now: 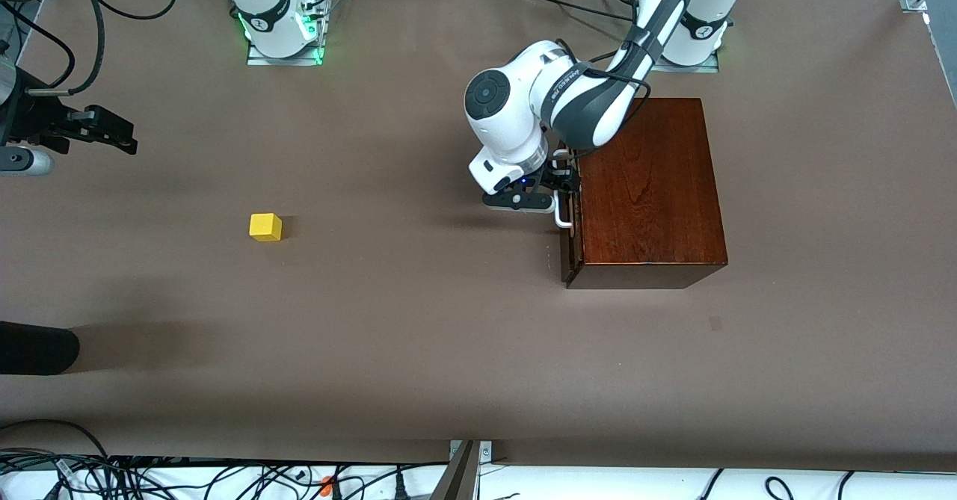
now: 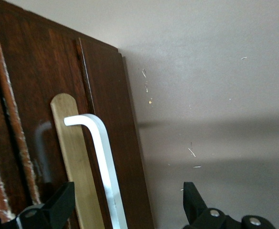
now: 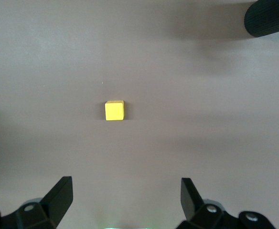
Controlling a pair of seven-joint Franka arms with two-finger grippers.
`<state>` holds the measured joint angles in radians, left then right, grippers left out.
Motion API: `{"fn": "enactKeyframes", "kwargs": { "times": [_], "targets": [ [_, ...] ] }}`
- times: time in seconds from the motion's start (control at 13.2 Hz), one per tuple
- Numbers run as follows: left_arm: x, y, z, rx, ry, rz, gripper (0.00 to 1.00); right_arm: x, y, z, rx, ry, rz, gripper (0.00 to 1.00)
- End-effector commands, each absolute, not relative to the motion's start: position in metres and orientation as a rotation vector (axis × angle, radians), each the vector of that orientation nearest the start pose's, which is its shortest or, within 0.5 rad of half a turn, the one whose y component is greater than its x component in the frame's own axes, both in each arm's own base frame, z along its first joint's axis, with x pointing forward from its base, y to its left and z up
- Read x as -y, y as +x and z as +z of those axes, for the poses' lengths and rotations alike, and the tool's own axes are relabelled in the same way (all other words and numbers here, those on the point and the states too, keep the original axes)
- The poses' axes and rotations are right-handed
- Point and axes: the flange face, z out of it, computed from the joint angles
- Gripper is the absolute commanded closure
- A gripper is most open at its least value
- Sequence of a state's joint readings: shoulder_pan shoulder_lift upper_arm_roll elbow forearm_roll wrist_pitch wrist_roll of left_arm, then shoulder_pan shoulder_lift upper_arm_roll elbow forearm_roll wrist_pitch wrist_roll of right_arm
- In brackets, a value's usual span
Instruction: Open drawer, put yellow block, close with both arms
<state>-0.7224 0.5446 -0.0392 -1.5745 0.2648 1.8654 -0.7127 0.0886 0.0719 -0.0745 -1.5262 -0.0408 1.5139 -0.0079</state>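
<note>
The dark reddish-brown wooden box (image 1: 650, 186) stands toward the left arm's end of the table. Its drawer front (image 1: 570, 257) looks shut and carries the white U-shaped handle (image 1: 562, 214). My left gripper (image 1: 566, 186) is open at the drawer front, with its fingers on either side of the handle (image 2: 103, 157) and not touching it; it shows in the left wrist view (image 2: 127, 205). The yellow block (image 1: 265, 226) lies on the bare table toward the right arm's end. My right gripper (image 1: 123, 137) is open and empty, held high over the table, and sees the block (image 3: 114, 110) below it.
A black rounded object (image 1: 37, 347) reaches in at the table's edge toward the right arm's end, nearer the front camera than the block; it also shows in the right wrist view (image 3: 268, 19). Cables lie along the table's front edge.
</note>
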Motion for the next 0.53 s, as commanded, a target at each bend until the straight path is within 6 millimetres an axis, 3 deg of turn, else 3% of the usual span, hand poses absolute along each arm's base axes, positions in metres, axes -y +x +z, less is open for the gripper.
{"fn": "enactKeyframes", "kwargs": {
  "times": [0.0, 0.15, 0.45],
  "targets": [
    [0.443, 0.494, 0.298, -0.184, -2.761, -0.007, 0.00, 0.008, 0.573, 0.601, -0.010, -3.171, 0.141, 0.00],
    [0.444, 0.491, 0.276, -0.157, -2.727, -0.005, 0.00, 0.016, 0.576, 0.595, -0.034, -3.169, 0.151, 0.00],
    [0.448, 0.488, 0.264, -0.140, -2.725, 0.000, 0.00, 0.027, 0.578, 0.594, -0.081, -3.115, 0.129, 0.00]
  ]
}}
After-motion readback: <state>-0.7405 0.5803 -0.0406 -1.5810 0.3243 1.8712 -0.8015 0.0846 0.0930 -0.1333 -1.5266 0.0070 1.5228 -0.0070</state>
